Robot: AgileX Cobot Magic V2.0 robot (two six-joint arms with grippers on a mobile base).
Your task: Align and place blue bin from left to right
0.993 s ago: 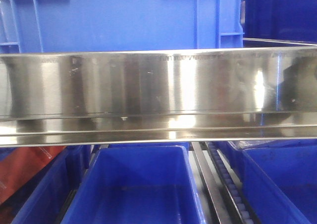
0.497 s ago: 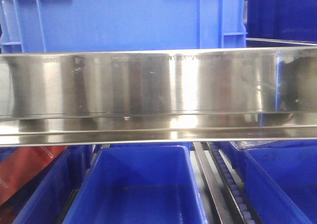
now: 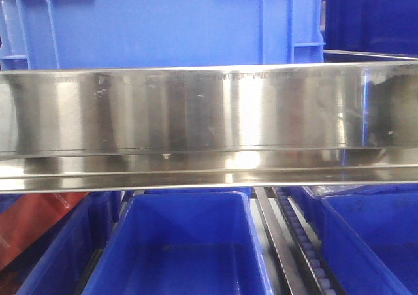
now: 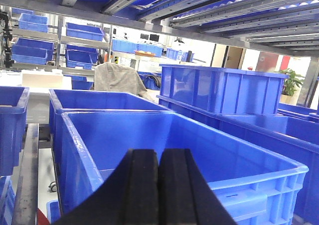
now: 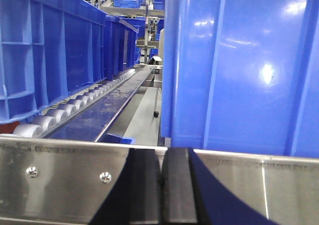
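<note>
Blue bin (image 3: 163, 24) sits on the upper shelf behind the steel rail (image 3: 209, 112), w/ more blue crates (image 3: 183, 243) on the level below. Left gripper (image 4: 158, 185) is pinched closed, empty, over an open crate. Right gripper (image 5: 160, 190) also closed, nothing held, just in front of the rail, bin wall right behind it.

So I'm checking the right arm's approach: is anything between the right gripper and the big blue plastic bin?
Yes. A shiny steel rail crosses in front of the right gripper, whose fingers are shut, and the glossy blue plastic bin stands just behind that rail.
</note>
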